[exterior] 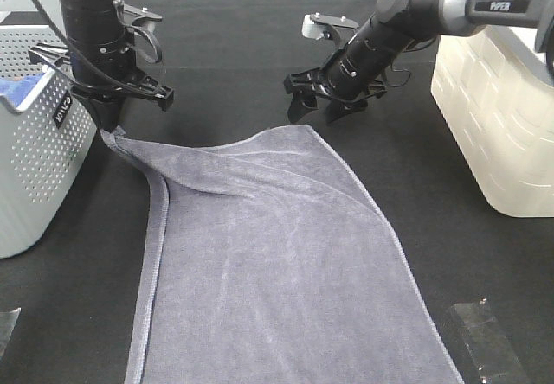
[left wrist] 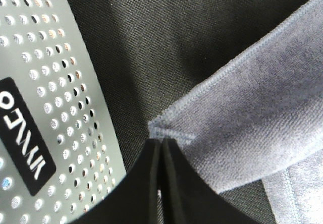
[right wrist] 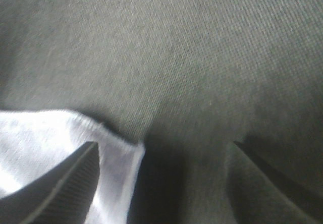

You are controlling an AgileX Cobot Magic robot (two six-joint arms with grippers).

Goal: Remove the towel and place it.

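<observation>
The large grey, faintly purple terry towel (exterior: 277, 254) lies spread across the black cloth-covered bench (exterior: 234, 38), its length running toward the camera. One far corner is bunched and lifted beside the pale grey perforated plastic basket (exterior: 39, 159). The left claw (left wrist: 162, 146) is clenched on that corner, pinching the stitched hem. The right claw (exterior: 316, 107) hangs released over the opposite far corner, jaws spread wide, one on each side of the hem's edge in the wrist view, holding nothing. The fabric looks soft, limp and light, so it will likely sag and drag rather than keep shape. The hemmed corners seem the firmest grip points; a cream plastic basket (exterior: 498, 116) stands well apart.
</observation>
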